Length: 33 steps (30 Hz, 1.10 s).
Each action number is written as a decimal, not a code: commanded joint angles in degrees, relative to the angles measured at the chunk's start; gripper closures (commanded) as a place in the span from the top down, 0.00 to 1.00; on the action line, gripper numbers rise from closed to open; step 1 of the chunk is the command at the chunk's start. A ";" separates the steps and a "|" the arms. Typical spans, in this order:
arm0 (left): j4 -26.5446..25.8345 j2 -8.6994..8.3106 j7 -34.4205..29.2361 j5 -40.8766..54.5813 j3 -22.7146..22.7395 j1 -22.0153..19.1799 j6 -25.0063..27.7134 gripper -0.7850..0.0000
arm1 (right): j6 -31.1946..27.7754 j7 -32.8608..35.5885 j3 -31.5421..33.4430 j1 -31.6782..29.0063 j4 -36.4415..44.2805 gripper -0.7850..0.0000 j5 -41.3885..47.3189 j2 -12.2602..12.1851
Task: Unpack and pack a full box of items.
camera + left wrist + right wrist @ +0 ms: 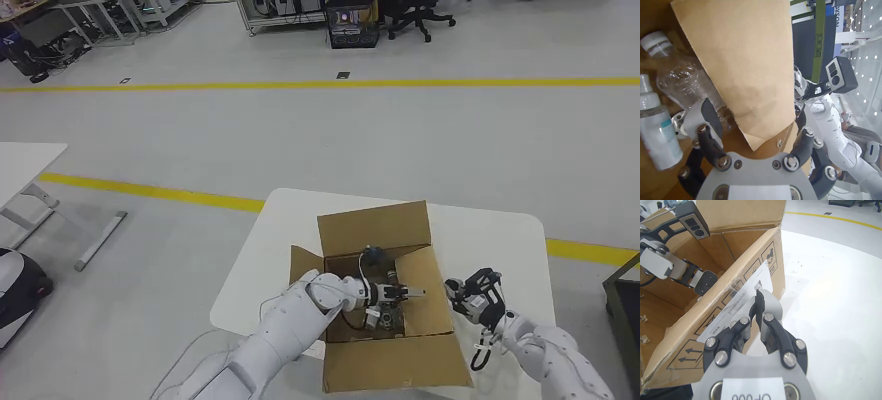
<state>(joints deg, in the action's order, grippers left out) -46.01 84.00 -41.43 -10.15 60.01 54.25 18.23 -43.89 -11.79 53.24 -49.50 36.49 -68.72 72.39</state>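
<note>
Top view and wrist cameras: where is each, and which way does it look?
Top view: above the arms, looking down at the table and open box; both arms show.
Left wrist view: at the box, facing in at a clear bottle; left gripper open.
Right wrist view: beside the box, facing its outer wall; right gripper shut.
Shared: the box.

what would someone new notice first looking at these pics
The open cardboard box on the white table draws the eye first, with the left gripper open inside it. It sits next to a clear plastic bottle and a white bottle. The right gripper is shut just outside the box's wall, by its white label.
</note>
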 commanded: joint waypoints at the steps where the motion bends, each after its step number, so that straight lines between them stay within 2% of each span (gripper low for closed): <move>1: 1.44 0.28 0.16 0.72 -0.56 -0.60 0.43 1.00 | -0.05 -0.07 -0.11 0.09 -0.10 0.00 -0.09 0.08; 9: 4.75 1.25 -1.35 6.49 -1.34 -2.42 3.75 1.00 | -0.66 -0.02 -0.80 0.42 -0.42 0.00 -0.33 0.50; 15: 4.07 1.06 -3.59 10.13 -0.37 -2.60 6.10 1.00 | -0.92 0.04 -1.28 0.75 -0.61 0.00 -0.47 0.83; 20: -0.50 0.29 -5.31 11.86 1.16 -1.52 6.93 1.00 | -1.29 -0.24 -1.42 0.89 -0.80 0.00 -0.65 0.94; 28: -12.79 -0.70 -7.54 12.23 1.97 0.83 4.92 1.00 | -3.49 -1.56 -1.40 0.56 -0.50 0.00 -0.80 0.85; 33: -15.68 -0.65 -7.30 11.82 0.94 -0.12 3.62 1.00 | -5.18 -3.17 -0.97 0.14 -1.05 0.00 -1.56 0.38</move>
<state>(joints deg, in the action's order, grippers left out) -61.42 83.27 -48.69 1.84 61.39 54.54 21.93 -48.98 -14.55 52.09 -49.31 35.61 -70.07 72.92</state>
